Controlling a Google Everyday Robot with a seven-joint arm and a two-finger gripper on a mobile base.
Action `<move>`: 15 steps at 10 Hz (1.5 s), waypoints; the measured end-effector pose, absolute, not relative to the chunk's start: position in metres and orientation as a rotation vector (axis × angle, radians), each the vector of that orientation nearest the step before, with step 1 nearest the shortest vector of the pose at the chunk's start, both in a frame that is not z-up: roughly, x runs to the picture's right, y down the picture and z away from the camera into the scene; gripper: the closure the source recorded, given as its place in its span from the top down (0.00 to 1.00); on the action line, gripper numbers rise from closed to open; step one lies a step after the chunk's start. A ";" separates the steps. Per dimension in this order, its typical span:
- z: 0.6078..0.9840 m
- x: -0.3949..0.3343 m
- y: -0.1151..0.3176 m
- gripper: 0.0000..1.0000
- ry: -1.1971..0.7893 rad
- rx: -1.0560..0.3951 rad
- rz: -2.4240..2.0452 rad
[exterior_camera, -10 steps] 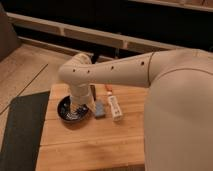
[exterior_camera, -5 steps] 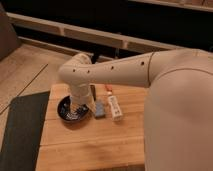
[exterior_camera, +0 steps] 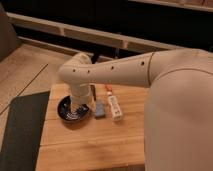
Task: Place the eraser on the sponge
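Observation:
The sponge (exterior_camera: 100,108) is a small blue-grey pad lying on the wooden table, between a black bowl and a white tube. Just behind it lies the eraser (exterior_camera: 93,92), a narrow dark block partly covered by my arm. My gripper (exterior_camera: 78,109) points down over the right side of the bowl, to the left of the sponge. My forearm hides most of it. Nothing shows in its grasp.
The black bowl (exterior_camera: 69,112) stands at the left of the wooden table (exterior_camera: 90,145). A white tube (exterior_camera: 115,106) with an orange-red tip lies right of the sponge. A dark mat (exterior_camera: 20,130) covers the floor at the left. My body fills the right side.

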State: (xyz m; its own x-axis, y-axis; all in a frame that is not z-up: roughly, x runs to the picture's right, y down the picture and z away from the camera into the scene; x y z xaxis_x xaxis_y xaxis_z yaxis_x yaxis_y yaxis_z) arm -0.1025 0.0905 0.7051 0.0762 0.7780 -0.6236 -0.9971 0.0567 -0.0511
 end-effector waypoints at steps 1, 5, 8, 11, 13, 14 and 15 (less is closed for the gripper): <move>0.708 -0.094 0.071 0.65 0.465 -0.489 1.420; 0.707 -0.087 0.007 0.65 0.309 -0.368 1.285; 0.709 -0.085 0.007 0.65 0.313 -0.366 1.283; 0.738 -0.051 -0.023 0.65 0.332 -0.286 1.296; 0.756 -0.046 -0.041 0.65 0.301 -0.258 1.282; 0.773 -0.048 -0.045 0.65 0.263 -0.270 1.275; 0.783 -0.049 -0.046 0.65 0.239 -0.287 1.279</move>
